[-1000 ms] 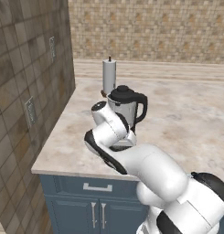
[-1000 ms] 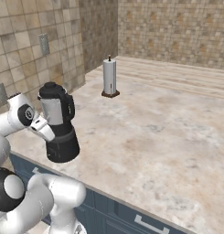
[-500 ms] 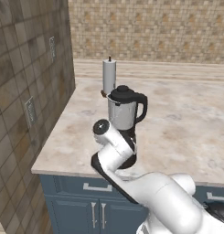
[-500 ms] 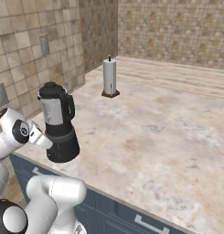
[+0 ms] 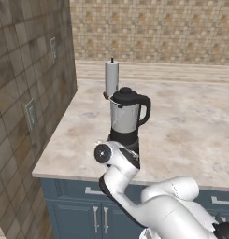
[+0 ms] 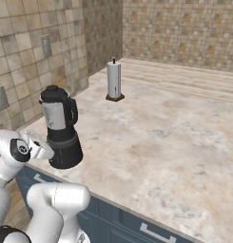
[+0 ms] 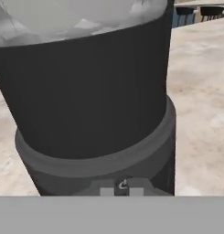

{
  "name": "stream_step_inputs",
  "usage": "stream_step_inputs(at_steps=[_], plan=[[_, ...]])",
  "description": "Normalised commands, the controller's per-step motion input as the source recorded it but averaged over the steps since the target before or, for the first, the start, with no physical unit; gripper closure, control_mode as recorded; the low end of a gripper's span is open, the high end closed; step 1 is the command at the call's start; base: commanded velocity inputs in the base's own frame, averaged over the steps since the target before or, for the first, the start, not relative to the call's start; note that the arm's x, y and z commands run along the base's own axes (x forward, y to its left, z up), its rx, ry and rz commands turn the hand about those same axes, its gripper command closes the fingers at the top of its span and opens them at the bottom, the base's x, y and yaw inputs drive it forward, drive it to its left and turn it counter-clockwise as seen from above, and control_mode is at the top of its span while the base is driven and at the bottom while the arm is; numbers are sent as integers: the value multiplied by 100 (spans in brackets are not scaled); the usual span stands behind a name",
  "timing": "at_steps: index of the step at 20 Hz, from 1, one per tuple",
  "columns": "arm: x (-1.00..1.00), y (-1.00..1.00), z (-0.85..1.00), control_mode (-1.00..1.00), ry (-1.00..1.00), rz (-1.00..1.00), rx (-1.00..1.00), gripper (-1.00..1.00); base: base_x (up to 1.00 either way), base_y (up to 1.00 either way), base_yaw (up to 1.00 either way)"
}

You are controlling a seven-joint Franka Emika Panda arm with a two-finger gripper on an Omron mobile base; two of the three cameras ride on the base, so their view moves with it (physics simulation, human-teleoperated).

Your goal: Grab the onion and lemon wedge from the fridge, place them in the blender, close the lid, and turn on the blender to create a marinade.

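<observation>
The blender (image 5: 124, 119) stands near the counter's front left edge, a grey jar on a black base. The black lid (image 5: 126, 94) sits on the jar's mouth. From the right base view the blender (image 6: 58, 121) and its lid (image 6: 53, 92) look the same. My gripper (image 6: 50, 153) is low at the counter edge, pointing at the black base. In the hand view the base (image 7: 95, 128) is very close, and my gripper (image 7: 121, 192) is shut, tips close together just under a small mark on its front. The onion, the lemon wedge and the fridge are out of view.
An upright white paper roll (image 5: 111, 78) stands behind the blender, seen farther back (image 6: 113, 80) from the right. A tiled wall (image 5: 27, 93) with outlets borders the counter (image 6: 151, 142) on the left. Blue cabinet doors (image 5: 88, 219) lie below the counter edge.
The hand has come down from the height of the jar to the level of the blender's base, at the front of the counter. The blender has not moved.
</observation>
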Motion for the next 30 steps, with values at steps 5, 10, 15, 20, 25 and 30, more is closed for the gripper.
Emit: stream_step_inputs(at_steps=[5, 10, 15, 20, 25, 30], plan=[[35, -29, -24, -100, -22, 0, -12, 100, 0, 0, 0], [32, -43, -19, -100, -18, -2, -11, 100, 0, 0, 0], [44, -53, -21, -100, -8, 0, -3, 100, 0, 0, 0], [57, -38, -29, -100, 0, -1, 0, 100, 0, 0, 0], [57, -20, -56, -100, -3, -6, 0, 100, 0, 0, 0], [12, -31, -72, -100, -13, -6, 0, 100, 0, 0, 0]])
